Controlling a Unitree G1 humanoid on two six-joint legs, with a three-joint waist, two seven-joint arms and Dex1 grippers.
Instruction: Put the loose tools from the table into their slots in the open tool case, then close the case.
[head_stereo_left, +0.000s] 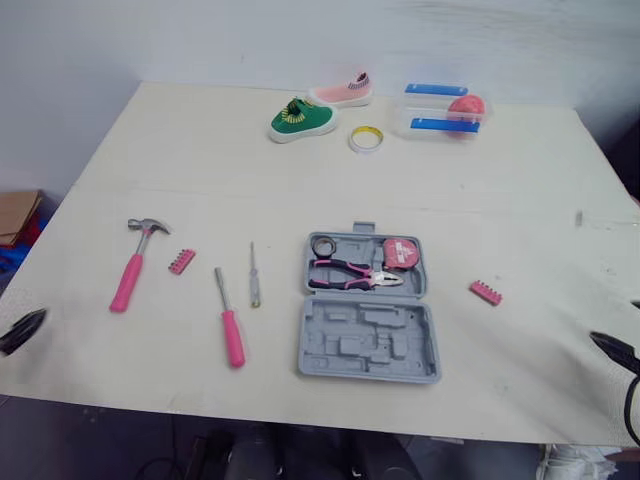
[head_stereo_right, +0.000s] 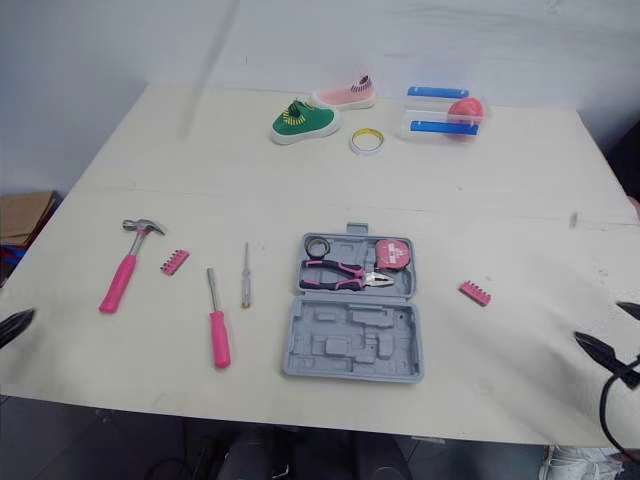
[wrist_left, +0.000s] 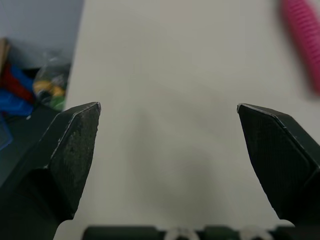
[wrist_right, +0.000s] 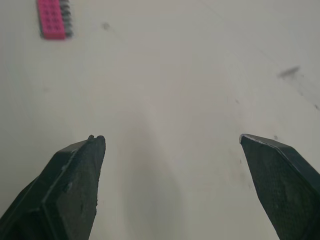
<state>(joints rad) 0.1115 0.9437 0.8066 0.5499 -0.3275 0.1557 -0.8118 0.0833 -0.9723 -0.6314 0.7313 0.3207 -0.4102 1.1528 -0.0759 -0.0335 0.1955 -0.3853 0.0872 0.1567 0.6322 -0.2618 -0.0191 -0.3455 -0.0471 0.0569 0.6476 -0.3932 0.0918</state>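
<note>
L gripper (wrist_left: 167, 105) & R gripper (wrist_right: 170, 137) are held wide open, empty; hammer (head_stereo_left: 133, 265) & screwdriver (head_stereo_left: 229, 320) are laid left of open case (head_stereo_left: 367, 340)

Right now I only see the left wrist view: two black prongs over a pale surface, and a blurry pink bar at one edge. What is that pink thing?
Observer: Most likely the handle of the pink hammer, the tool lying nearest the left gripper on the table.
Operator: Any other loose tools out there?
Observer: Yes. Past the hammer lie a pink bit holder, a pink-handled screwdriver and a thin screwdriver.
Operator: And where do they belong?
Observer: In the open grey tool case mid-table, which already holds pliers and a pink tape measure.
</note>
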